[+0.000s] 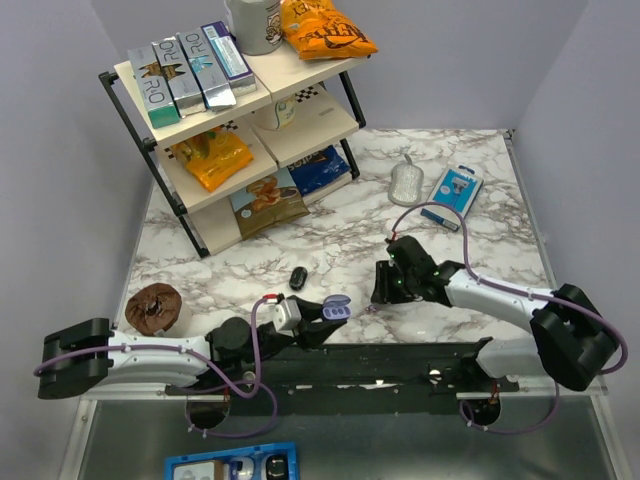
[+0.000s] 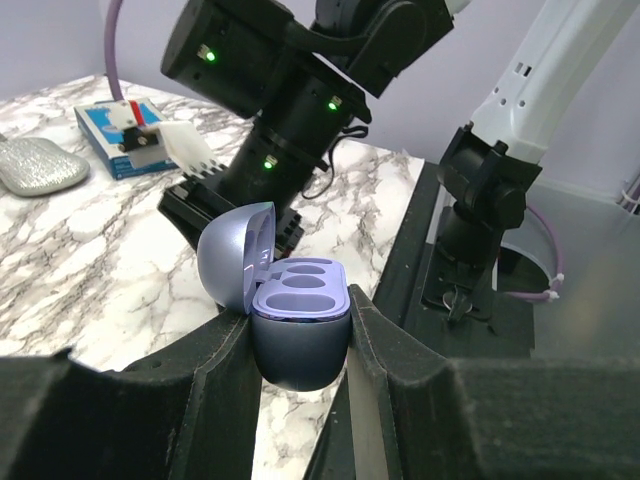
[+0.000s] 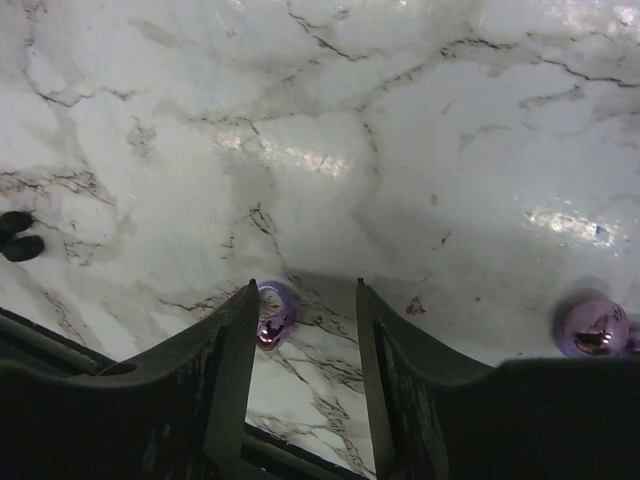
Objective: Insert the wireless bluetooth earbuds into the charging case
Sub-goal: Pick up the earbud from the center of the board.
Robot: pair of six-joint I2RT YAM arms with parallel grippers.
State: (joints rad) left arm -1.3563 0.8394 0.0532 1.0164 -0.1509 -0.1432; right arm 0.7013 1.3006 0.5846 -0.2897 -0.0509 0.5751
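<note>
My left gripper (image 2: 300,335) is shut on the lavender charging case (image 2: 300,345), held above the table's near edge with its lid (image 2: 232,265) swung open and both wells empty; the case (image 1: 336,309) also shows from above. The earbuds in view are glossy purple. One earbud (image 3: 274,314) lies on the marble between the fingers of my open right gripper (image 3: 305,290), close against the left finger (image 3: 225,370). The other earbud (image 3: 594,328) lies to the right, outside the jaws. From above, my right gripper (image 1: 386,287) points down at the table right of the case.
Two small black pieces (image 3: 18,236) lie on the marble to the left, seen from above as a black lump (image 1: 298,276). A round container with a crumpled brown lining sits near the left arm. A snack shelf (image 1: 240,120) fills the back left; a silver pad (image 1: 407,182) and blue package (image 1: 455,192) lie behind.
</note>
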